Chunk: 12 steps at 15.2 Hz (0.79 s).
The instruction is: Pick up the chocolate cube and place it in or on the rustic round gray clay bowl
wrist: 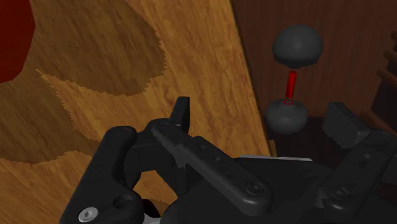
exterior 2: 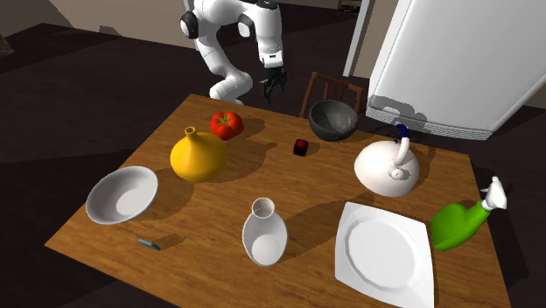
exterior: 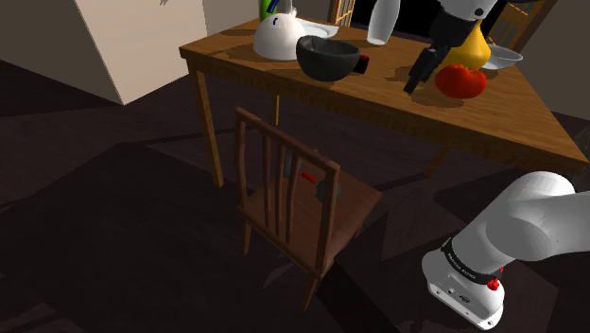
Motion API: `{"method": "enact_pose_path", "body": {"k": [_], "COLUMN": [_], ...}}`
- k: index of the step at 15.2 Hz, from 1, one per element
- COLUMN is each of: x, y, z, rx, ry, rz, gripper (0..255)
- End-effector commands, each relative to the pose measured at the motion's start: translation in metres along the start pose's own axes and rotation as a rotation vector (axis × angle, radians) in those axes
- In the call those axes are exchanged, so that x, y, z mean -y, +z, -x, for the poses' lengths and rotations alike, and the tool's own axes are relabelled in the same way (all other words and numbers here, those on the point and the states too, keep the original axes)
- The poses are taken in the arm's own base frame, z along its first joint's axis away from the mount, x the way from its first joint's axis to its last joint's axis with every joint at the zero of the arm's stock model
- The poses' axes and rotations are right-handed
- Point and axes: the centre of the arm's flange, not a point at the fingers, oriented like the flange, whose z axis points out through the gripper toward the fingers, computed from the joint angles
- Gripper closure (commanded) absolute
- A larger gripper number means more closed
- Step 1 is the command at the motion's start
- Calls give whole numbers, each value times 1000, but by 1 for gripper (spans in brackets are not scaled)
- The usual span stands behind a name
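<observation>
— Whereabouts of the chocolate cube (exterior 2: 300,147)?
— On the wooden table (exterior 2: 297,188), close to the edge by the chair (exterior 2: 332,86). Just beside the dark gray bowl (exterior 2: 332,120), between it and the tomato (exterior 2: 227,124). Apart from the bowl rather than touching, going by the second exterior view.
— And the gripper (exterior 2: 273,87)?
— Hanging over that same edge, nearer the tomato, short of the cube. Both fingers (wrist: 182,114) spread, nothing between them.
— So, the approach stage. How to do it well?
— Travel along the edge toward the bowl, centre above the cube, then come straight down. Keep the fingers wide until astride it. Line them up with two flat faces; hard to read the cube's turn from here, so probably worth a small wrist correction on the way. Mind the bowl's wall during the descent. Close gently, then lift well above the rim before crossing over.
</observation>
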Motion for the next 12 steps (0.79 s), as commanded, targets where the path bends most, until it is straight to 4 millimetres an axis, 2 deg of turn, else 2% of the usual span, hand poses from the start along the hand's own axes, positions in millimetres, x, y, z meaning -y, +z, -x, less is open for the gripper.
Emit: {"method": "enact_pose_path", "body": {"k": [1, 12], "x": [0, -85], "y": [0, 18], "z": [0, -127], "rx": [0, 52], "ry": [0, -32], "rz": [0, -21], "gripper": [0, 0]}}
